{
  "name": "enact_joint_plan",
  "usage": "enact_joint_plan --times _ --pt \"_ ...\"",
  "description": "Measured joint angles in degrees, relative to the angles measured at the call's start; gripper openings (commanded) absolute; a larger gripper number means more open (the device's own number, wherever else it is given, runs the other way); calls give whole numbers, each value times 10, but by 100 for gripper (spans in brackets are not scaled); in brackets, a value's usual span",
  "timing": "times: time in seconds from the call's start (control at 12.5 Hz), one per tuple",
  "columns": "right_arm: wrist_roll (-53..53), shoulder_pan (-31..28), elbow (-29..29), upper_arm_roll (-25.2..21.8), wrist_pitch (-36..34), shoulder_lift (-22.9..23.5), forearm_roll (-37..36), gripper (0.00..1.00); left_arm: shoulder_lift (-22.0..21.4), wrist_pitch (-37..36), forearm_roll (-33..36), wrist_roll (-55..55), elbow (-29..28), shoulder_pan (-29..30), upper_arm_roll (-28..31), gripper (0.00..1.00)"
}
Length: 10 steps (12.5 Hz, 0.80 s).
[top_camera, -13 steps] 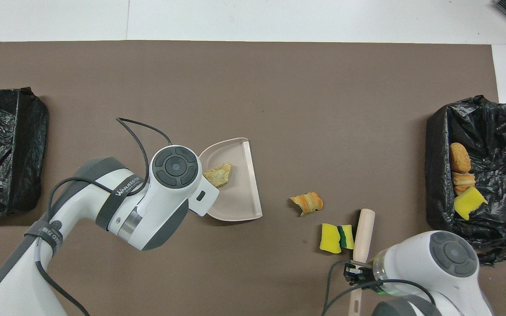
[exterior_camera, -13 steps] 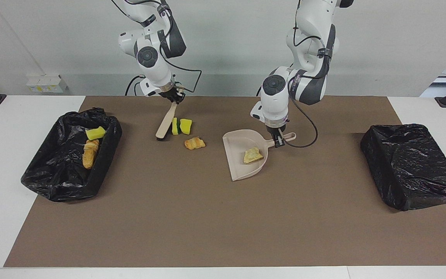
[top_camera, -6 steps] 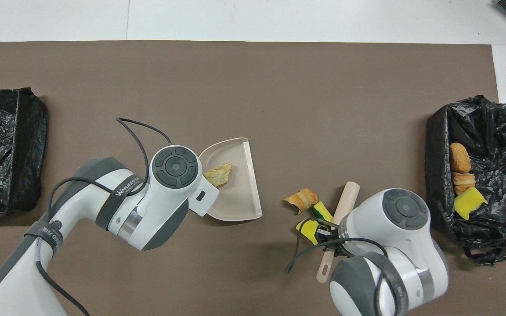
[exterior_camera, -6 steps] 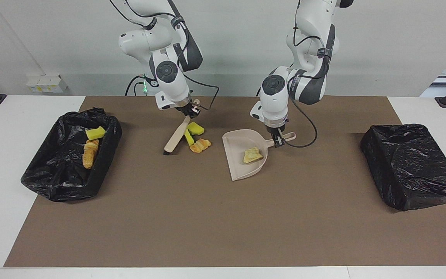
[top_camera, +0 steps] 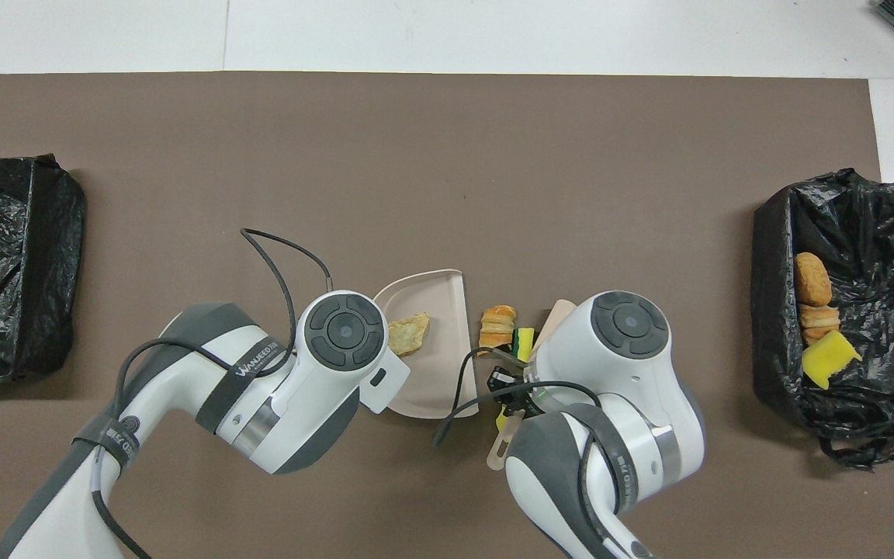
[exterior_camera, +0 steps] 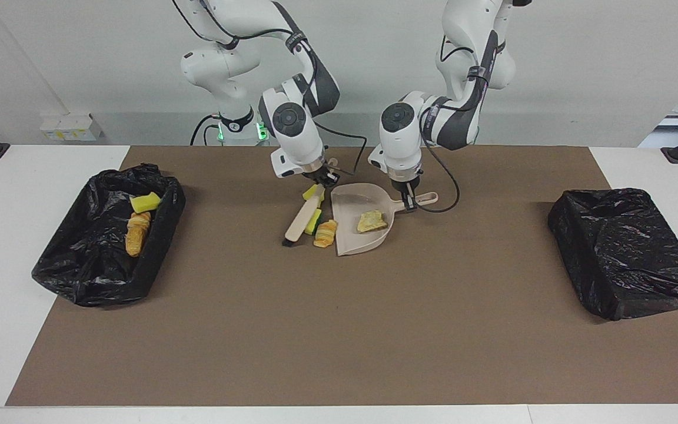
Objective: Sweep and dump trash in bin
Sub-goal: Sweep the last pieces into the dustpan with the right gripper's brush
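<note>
My right gripper (exterior_camera: 326, 178) is shut on the handle of the beige brush (exterior_camera: 302, 221), whose head rests on the mat. Against the brush lie trash pieces: a yellow sponge (exterior_camera: 313, 191), a yellow-green sponge (exterior_camera: 313, 222) (top_camera: 523, 341) and an orange-brown pastry lump (exterior_camera: 325, 234) (top_camera: 497, 328), right at the open edge of the beige dustpan (exterior_camera: 354, 240) (top_camera: 439, 373). A tan lump (exterior_camera: 371, 221) (top_camera: 408, 334) lies in the pan. My left gripper (exterior_camera: 409, 202) is shut on the pan's handle (exterior_camera: 426, 198). From overhead both grippers sit under their arms.
A black-lined bin (exterior_camera: 74, 277) (top_camera: 881, 233) at the right arm's end of the table holds a yellow sponge (exterior_camera: 145, 202) and bread lumps (exterior_camera: 137, 232). A second black-lined bin (exterior_camera: 624, 253) (top_camera: 5, 264) stands at the left arm's end. A brown mat (exterior_camera: 339, 341) covers the table.
My right arm swept the brush toward the left arm's end of the table, pushing the sponges and pastry to the dustpan's mouth. My left arm slid the dustpan toward the brush.
</note>
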Motion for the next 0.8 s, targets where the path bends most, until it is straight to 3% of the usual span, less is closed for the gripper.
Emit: enact_joint_plan --times 0.32,0.56,0.8 --pt "-192 11 12 8 -20 3 25 0 -8 3 0 -1 -11 -1 0 0" --pt "-355 -20 18 7 -107 -21 26 0 -8 4 0 -2 -12 -1 0 0" --pt "-414 -69 19 3 -188 -63 23 0 -9 5 0 -2 -13 -1 1 0"
